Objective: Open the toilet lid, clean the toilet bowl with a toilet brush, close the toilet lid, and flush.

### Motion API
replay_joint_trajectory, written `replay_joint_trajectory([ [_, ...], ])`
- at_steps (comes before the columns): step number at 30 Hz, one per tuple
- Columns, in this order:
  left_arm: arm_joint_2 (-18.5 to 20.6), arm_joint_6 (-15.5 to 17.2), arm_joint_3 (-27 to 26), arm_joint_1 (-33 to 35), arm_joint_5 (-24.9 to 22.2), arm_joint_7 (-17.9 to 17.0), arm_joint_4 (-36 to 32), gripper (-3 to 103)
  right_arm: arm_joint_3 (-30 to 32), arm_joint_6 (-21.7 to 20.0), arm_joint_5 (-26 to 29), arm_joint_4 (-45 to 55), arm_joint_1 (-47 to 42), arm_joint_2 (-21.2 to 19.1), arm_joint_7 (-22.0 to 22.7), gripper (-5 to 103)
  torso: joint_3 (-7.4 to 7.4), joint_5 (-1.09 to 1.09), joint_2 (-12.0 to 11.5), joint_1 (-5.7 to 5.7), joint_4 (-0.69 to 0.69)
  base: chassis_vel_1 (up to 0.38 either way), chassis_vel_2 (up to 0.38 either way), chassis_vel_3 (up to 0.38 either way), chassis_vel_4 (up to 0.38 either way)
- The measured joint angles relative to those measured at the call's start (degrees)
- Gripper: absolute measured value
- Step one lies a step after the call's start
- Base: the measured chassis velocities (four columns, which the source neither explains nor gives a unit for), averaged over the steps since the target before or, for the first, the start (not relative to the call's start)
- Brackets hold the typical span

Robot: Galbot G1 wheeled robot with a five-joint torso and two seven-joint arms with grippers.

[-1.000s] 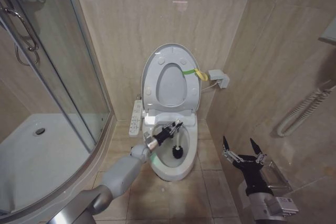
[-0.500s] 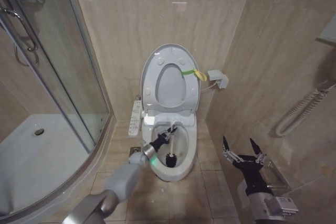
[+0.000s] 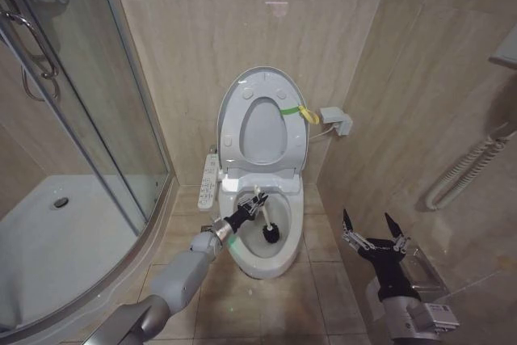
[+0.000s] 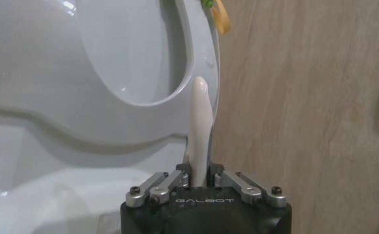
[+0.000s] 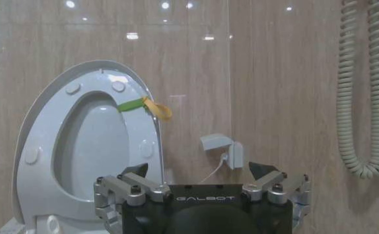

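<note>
The toilet lid [image 3: 262,90] stands raised against the back wall together with the ring seat, a yellow-green band [image 3: 297,111] at its edge. Below it the white toilet bowl [image 3: 284,258] lies uncovered. My left gripper [image 3: 245,214] is over the bowl's left rim, shut on the toilet brush's white handle [image 3: 257,198]. The dark bristle head [image 3: 271,234] is down inside the bowl. In the left wrist view the handle [image 4: 199,126] rises between the shut fingers, with the lid [image 4: 59,112] behind it. My right gripper [image 3: 371,228] hangs open to the right of the toilet, and the right wrist view has this gripper [image 5: 199,170] facing the lid [image 5: 39,146].
A glass shower door [image 3: 89,119] and a white curved shower tray [image 3: 48,248] fill the left side. A control panel [image 3: 208,181] sticks out left of the bowl. A wall socket [image 3: 335,121] and a coiled hose [image 3: 468,171] are on the right walls. Tiled floor lies in front.
The brush head has swung from the bowl's front-left part back toward the middle right, and my left arm shifted with it. The right arm has not moved.
</note>
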Motion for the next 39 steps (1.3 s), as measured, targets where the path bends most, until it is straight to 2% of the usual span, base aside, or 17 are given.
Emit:
replay_joint_trajectory([
  [7, -1.01, -2.07, -0.10, -0.71, 2.13, 0.61, -0.76, 17, 0.00, 0.00, 0.00, -0.01, 0.00, 0.00, 0.00, 100, -0.01, 0.01, 0.02, -0.01, 0.01, 0.000, 0.000, 0.000, 0.000],
  [10, -2.24, -4.10, -0.57, -1.45, 4.15, 2.09, 1.38, 17, 0.00, 0.00, 0.00, -0.01, 0.00, 0.00, 0.00, 100, -0.01, 0.02, 0.02, -0.01, 0.00, 0.000, 0.000, 0.000, 0.000],
  [15, -3.13, -5.06, -0.59, -1.57, 4.59, 3.77, 3.54, 17, 0.00, 0.00, 0.00, -0.01, 0.00, 0.00, 0.00, 100, -0.01, 0.01, 0.02, -0.01, 0.01, 0.000, 0.000, 0.000, 0.000],
  [20, -3.26, -6.13, -2.07, -1.11, 5.88, 6.72, 8.96, 17, 0.00, 0.00, 0.00, -0.01, 0.00, 0.00, 0.00, 100, -0.03, 0.01, 0.03, -0.02, 0.03, 0.000, 0.000, 0.000, 0.000],
  [24, -2.42, -6.16, -2.32, -0.89, 5.93, 7.17, 8.50, 17, 0.00, 0.00, 0.00, -0.01, 0.00, 0.00, 0.00, 100, -0.02, 0.01, 0.03, -0.02, 0.04, 0.000, 0.000, 0.000, 0.000],
  [30, -2.78, -6.12, -2.42, -2.25, 5.42, 7.02, 0.75, 17, 0.00, 0.00, 0.00, -0.01, 0.00, 0.00, 0.00, 100, -0.02, 0.02, 0.03, -0.02, -0.03, 0.000, 0.000, 0.000, 0.000],
  [33, -3.39, -6.09, -2.01, -2.60, 5.12, 6.95, -0.72, 17, 0.00, 0.00, 0.00, -0.01, 0.00, 0.00, 0.00, 100, -0.02, 0.01, 0.03, -0.01, -0.03, 0.000, 0.000, 0.000, 0.000],
  [36, -4.42, -6.07, -1.37, -2.68, 5.17, 7.02, -0.63, 17, 0.00, 0.00, 0.00, -0.01, 0.00, 0.00, 0.00, 100, -0.01, 0.01, 0.02, -0.01, 0.00, 0.000, 0.000, 0.000, 0.000],
  [39, -5.42, -6.09, -1.70, -2.04, 5.78, 7.94, 2.93, 17, 0.00, 0.00, 0.00, -0.01, 0.00, 0.00, 0.00, 100, -0.01, 0.01, 0.02, -0.01, 0.01, 0.000, 0.000, 0.000, 0.000],
])
